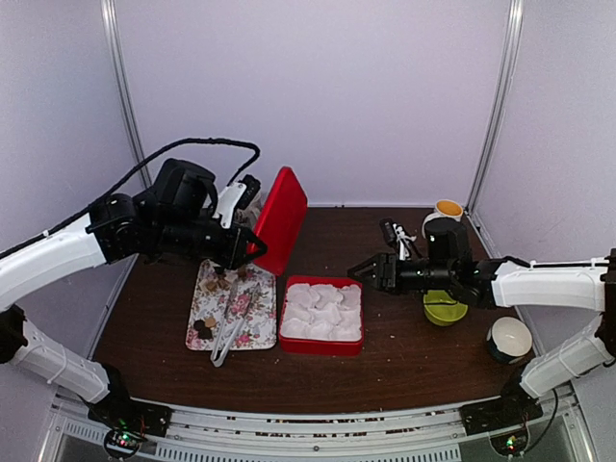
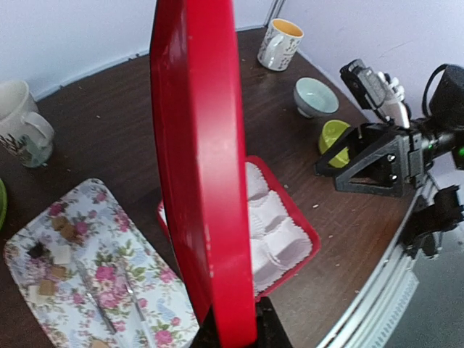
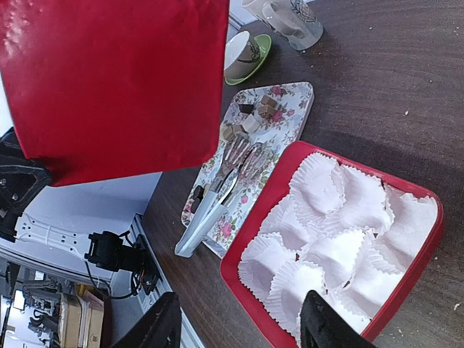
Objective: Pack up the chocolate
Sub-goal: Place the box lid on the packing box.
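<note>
Opening step: left gripper (image 1: 252, 247) pinches the lid (image 1: 282, 219) upright beside the box (image 1: 320, 346); right gripper (image 1: 364, 273) spread, empty. Next, probably: park the lid, take tongs (image 1: 229, 327) to chocolate (image 1: 203, 330).

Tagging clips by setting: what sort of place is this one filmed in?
Probably a lab test booth, not a home: plain white walls, a metal rail along the near edge of the table carrying robot arms, and a flowered tray staged like a prop.

left gripper (image 1: 252, 246) raised, pinched tight; right gripper (image 1: 361, 272) lower, jaws apart
</note>
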